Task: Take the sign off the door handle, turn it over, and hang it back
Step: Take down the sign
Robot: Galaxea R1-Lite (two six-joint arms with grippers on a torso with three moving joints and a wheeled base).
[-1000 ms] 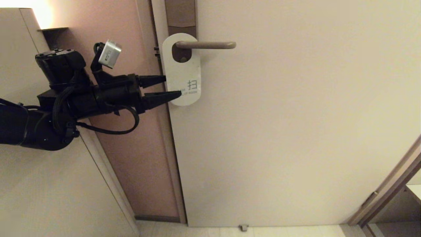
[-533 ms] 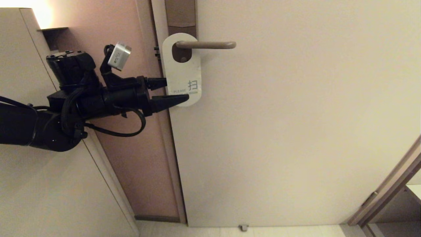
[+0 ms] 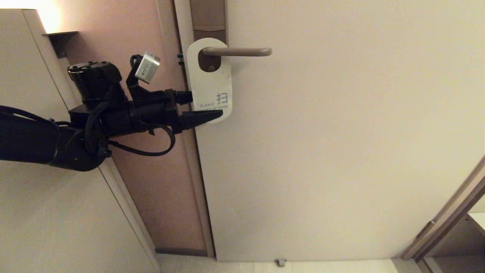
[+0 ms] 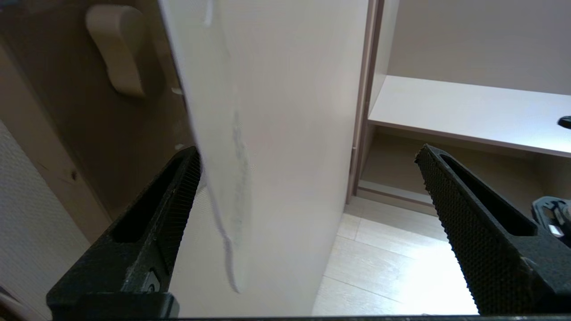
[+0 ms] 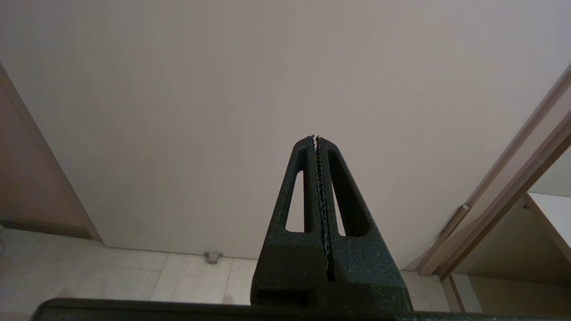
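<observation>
We see the pale door point(image 3: 341, 144) filling most of the head view, with its edge running down beside a pinkish-brown wall point(image 3: 151, 182). Low at the door's foot sits a small door stop point(image 3: 280, 262) on the light floor point(image 3: 326, 266).

Our left arm point(image 3: 45, 142) reaches in level from the left side, black and cabled, with a small silver box point(image 3: 147, 67) mounted above the wrist.

On the brown backplate point(image 3: 207, 17) the door handle point(image 3: 242, 51) stands horizontal. The sign point(image 3: 209, 77) hangs from it by its oval hole, white side out, printed with a character and the word PLEASE near its rounded lower end.

The left gripper point(image 3: 204, 108) is at the sign's lower left part with its jaws wide apart. One finger point(image 3: 201, 118) lies in front of the card's bottom edge; the other is behind the card. In the left wrist view the sign point(image 4: 223, 147) runs edge-on between the two fingers, close to one of them, with the handle point(image 4: 117, 53) beyond.

Our right gripper point(image 5: 317, 140) shows only in its own wrist view, jaws pressed together, empty, pointing at the bare door point(image 5: 223, 89).
</observation>
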